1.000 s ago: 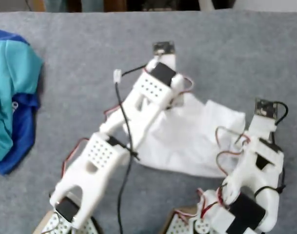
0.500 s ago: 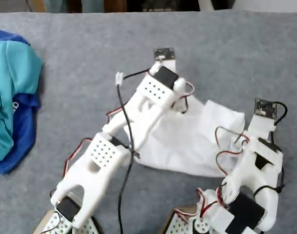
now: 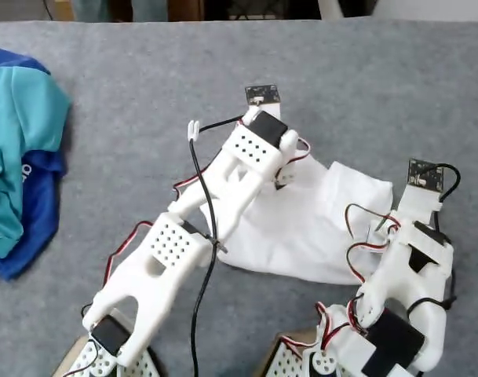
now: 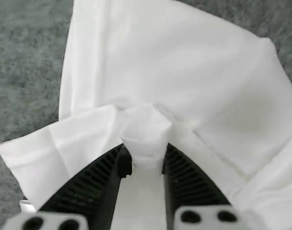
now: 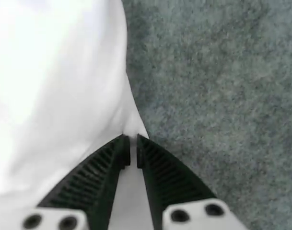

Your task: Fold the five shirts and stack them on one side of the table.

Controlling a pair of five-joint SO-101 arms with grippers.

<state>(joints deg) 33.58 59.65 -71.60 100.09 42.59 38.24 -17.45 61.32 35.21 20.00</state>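
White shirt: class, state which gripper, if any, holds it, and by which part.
Only the right gripper holds the white shirt. The left gripper is still closing on a bunched tuck of a folded flap; the right gripper pinches the shirt's edge.

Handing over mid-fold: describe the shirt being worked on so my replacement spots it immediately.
On the grey table, look between the two white arms. The white shirt lies there, an edge pinched in the right arm's jaws. It is the one white garment; the teal and blue shirts sit heaped at the far left.
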